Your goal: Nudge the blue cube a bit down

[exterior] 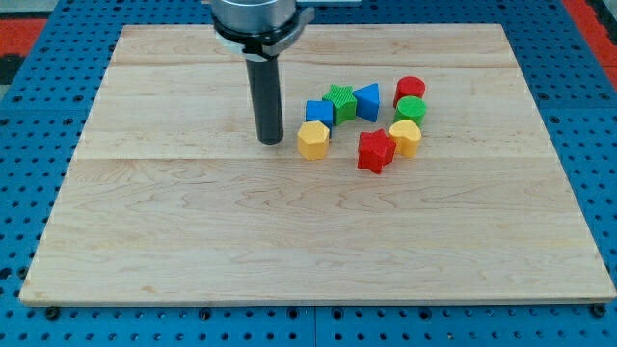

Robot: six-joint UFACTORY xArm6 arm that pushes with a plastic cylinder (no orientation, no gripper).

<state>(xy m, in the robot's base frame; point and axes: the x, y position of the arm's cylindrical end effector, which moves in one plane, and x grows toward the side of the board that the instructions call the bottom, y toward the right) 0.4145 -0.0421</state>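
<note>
The blue cube (319,113) sits above the middle of the wooden board (289,231), touching a green star block (340,102) on its right. A yellow hexagon block (313,140) lies just below it. My tip (271,142) rests on the board to the left of the blue cube and the yellow hexagon, a short gap away from both.
A blue triangle block (367,101) sits right of the green star. A red cylinder (411,89), a green cylinder (411,108) and a second yellow block (406,137) line up at the cluster's right. A red star block (375,150) lies below.
</note>
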